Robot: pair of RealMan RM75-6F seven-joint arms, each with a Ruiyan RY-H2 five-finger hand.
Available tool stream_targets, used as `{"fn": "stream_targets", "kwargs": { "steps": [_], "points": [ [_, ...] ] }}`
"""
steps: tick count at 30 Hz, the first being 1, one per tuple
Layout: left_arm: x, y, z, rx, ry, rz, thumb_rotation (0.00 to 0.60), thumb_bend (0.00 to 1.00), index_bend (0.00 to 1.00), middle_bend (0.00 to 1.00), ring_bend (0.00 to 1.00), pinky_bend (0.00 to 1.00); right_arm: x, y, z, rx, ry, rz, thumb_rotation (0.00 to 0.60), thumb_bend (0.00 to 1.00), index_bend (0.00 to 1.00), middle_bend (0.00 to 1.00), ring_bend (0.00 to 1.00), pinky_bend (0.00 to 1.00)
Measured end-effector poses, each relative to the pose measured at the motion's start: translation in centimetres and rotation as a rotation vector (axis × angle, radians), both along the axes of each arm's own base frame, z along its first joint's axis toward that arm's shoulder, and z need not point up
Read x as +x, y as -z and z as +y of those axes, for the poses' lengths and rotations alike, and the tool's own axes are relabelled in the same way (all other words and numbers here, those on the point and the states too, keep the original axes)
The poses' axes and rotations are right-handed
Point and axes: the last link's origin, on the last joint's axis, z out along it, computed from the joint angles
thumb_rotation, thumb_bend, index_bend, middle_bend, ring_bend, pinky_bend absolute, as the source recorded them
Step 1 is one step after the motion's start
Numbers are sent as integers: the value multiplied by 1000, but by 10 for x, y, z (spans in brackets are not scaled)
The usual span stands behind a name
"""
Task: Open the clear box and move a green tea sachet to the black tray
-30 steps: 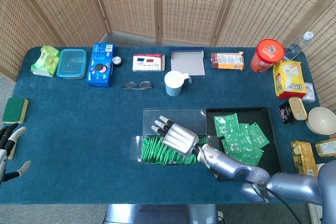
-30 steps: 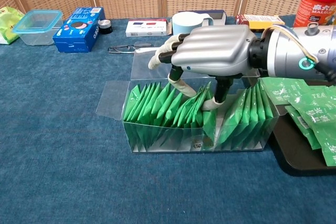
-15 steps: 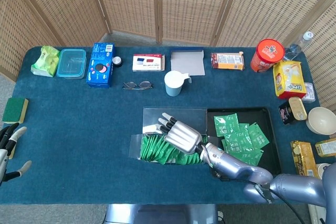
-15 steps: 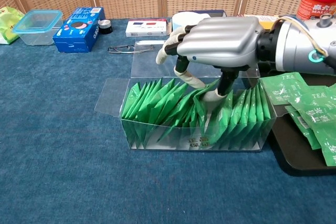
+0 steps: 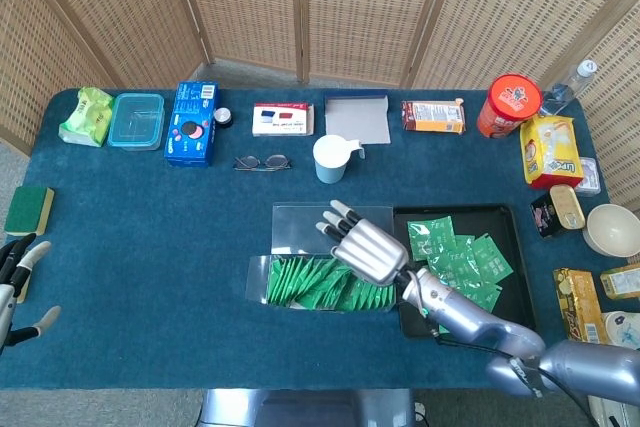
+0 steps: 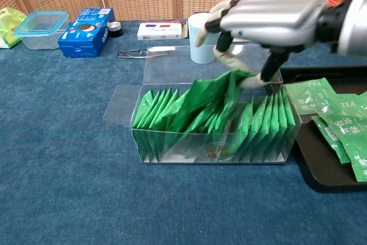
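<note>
One green tea sachet [image 6: 221,87], apparently pinched by the right hand [image 6: 269,18], rises tilted from the open clear plastic box [image 6: 212,153], bound for the black tray [image 5: 515,247] beside it.

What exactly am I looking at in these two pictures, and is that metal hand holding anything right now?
You are seeing a two-armed robot at a table covered in blue cloth, through its own two cameras. The head view looks down from above; the chest view looks forward from lower down.

The silver right hand is lifted above the clear plastic box of green tea sachets, whose lid flaps are folded open. It pinches a green tea sachet between thumb and finger, partly drawn up out of the row. To the right lies the black tray, already holding several sachets.

The left hand shows only at the head view's left edge, fingers apart, holding nothing.

Along the far edge stand other items, such as a light blue mug and a red canister.
</note>
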Motion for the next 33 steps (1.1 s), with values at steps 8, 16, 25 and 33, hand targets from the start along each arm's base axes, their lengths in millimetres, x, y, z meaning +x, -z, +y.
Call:
{"fn": "stream_targets", "kwargs": {
  "steps": [8,16,25,33],
  "points": [
    [4,-1,2,10,15,-1,600,223,94,35,0,219,-18,-37,4,-79,60,-44,600,330,724,210,134,58],
    [8,-4,4,21,27,3,600,223,94,36,0,219,-38,-74,10,-173,120,-94,600,331,724,214,136,57],
    [14,-5,7,31,43,7,600,223,95,35,0,219,-62,-106,16,-266,194,-148,600,334,724,214,137,57],
    [17,-8,8,43,50,10,600,223,94,36,0,219,-82,-122,20,-318,246,-155,600,335,723,214,137,57]
  ]
}}
